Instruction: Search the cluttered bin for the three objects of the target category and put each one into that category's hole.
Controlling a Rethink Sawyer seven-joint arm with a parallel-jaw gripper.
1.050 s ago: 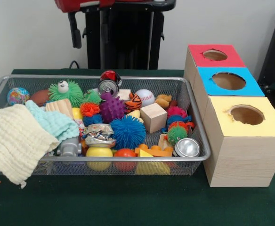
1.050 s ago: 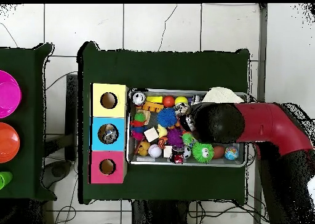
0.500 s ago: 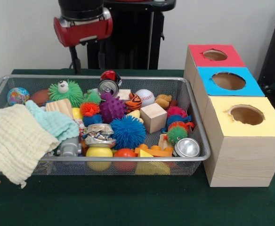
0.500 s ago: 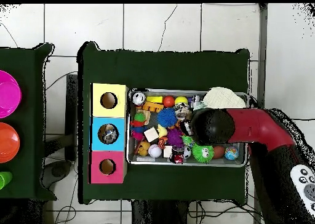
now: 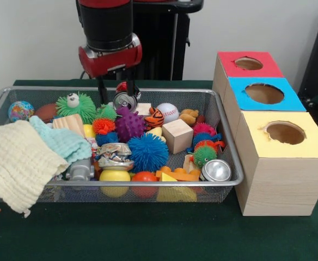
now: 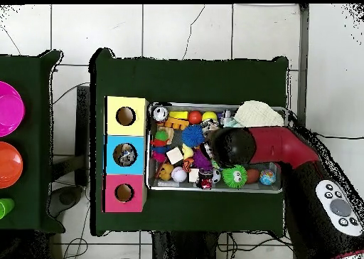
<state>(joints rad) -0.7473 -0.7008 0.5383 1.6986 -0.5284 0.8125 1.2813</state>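
Observation:
My gripper (image 5: 115, 95) hangs open over the far middle of the wire bin (image 5: 224, 142), its fingertips level with the bin's far rim. Off to one side, towards the far rim, lies a red and black can on its side. A purple spiky ball (image 5: 129, 124) and a green spiky ball with an eye (image 5: 75, 105) sit close by. In the overhead view the arm's black end (image 6: 231, 146) covers the gripper and part of the bin. Three hole boxes stand beside the bin: red (image 5: 248, 63), blue (image 5: 264, 93), yellow (image 5: 285, 132).
A cream cloth (image 5: 14, 163) and a mint cloth (image 5: 61, 140) drape over the bin's left end. The bin also holds a blue spiky ball (image 5: 148, 152), a wooden cube (image 5: 177, 135), a baseball (image 5: 167, 112), a crushed can (image 5: 114, 156) and a tin (image 5: 216, 171).
The arm has come down and moved right in the front view, from above the bin's left rear to the far middle, fingers now above the toys.

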